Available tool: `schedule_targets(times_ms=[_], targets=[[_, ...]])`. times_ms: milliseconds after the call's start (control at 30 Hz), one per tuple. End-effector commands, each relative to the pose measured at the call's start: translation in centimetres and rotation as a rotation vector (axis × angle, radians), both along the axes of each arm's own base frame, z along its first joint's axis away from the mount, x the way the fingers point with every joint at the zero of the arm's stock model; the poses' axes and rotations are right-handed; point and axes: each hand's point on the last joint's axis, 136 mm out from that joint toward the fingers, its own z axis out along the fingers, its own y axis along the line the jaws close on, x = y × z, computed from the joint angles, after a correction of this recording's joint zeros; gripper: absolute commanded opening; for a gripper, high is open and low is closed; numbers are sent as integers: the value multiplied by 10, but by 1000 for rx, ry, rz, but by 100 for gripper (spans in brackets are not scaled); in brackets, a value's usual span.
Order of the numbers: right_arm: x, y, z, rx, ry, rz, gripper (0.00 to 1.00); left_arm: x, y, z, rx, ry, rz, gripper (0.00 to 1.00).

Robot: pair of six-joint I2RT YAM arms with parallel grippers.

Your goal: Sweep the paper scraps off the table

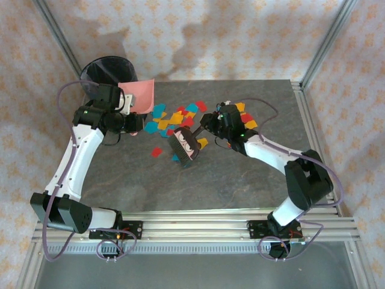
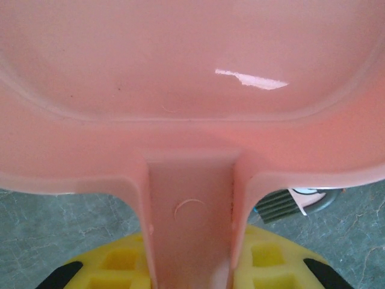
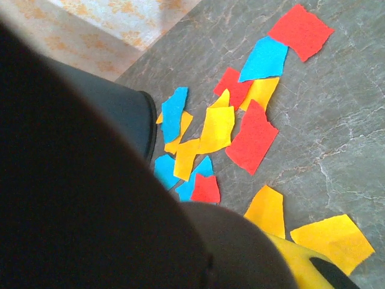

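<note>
The left gripper [image 2: 192, 268] is clamped narrow on the handle of the one pink dustpan [image 1: 139, 94], which sits at the table's [image 1: 240, 180] 10 o'clock corner, just in front of the single black bin [image 1: 105, 71]. The pan's open lip faces 12 o'clock. The right gripper [image 1: 204, 125] is closed tight on the one dark brush [image 1: 185, 146], whose head hangs toward 7 o'clock of it.

The paper scraps [image 1: 174, 117] lie mid-table in a band whose long axis runs 9 to 3 o'clock, from beside the pan across to the right wrist. The main heap lies at 9 to 10 o'clock of the brush hand, so a push that way should drive it toward the pan. The right arm is the nearer.

I count roughly two dozen scraps in red, yellow and blue. They overlap too much for an exact figure. A few strays sit near the brush head.
</note>
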Motion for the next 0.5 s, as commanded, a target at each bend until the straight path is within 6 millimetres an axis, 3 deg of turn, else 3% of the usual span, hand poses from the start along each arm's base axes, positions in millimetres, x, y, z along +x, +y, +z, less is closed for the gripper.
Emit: schedule_targets(times_ms=[0, 467], targets=[[18, 0, 21, 62, -51, -89, 0, -11, 1, -1, 33, 8, -25, 0], [6, -49, -32, -118, 42, -271, 0, -11, -4, -10, 11, 26, -35, 0]])
